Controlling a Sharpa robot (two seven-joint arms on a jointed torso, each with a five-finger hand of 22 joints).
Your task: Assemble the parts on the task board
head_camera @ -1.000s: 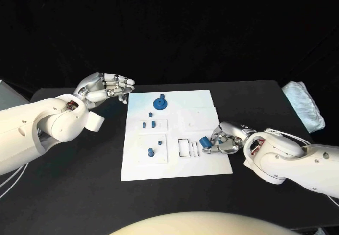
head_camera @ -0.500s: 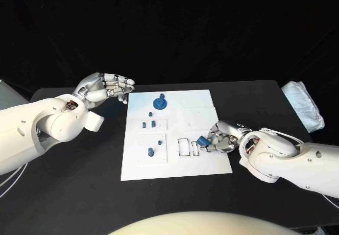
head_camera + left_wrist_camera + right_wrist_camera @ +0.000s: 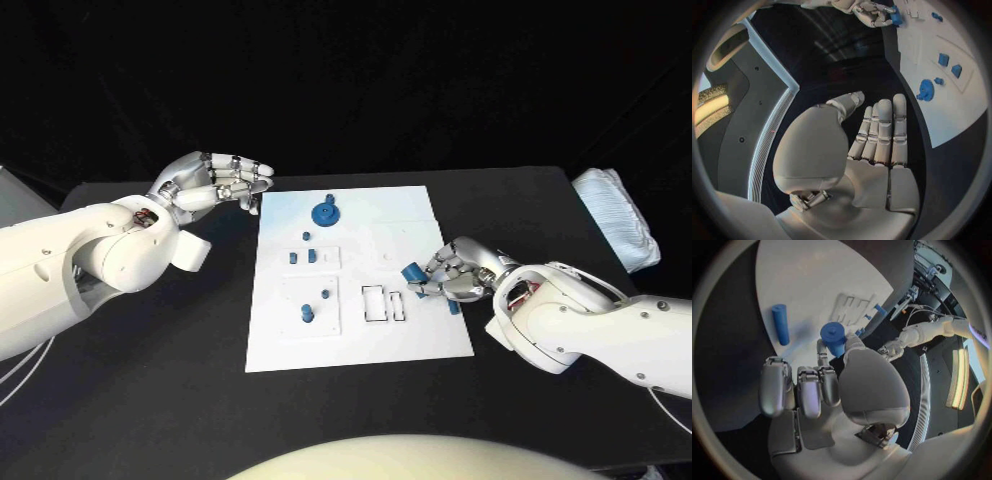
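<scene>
Right hand [image 3: 459,280] pinches a short blue plastic cylinder [image 3: 414,270] over the white task board's [image 3: 361,340] right edge, seemingly lightly, so it could slip; left hand [image 3: 216,180], upper left, curled on nothing.

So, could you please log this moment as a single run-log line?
right hand: holds blue cylinder part above task board | left hand: holds nothing, fingers curled, off board | loose blue rod: lying on board
</scene>
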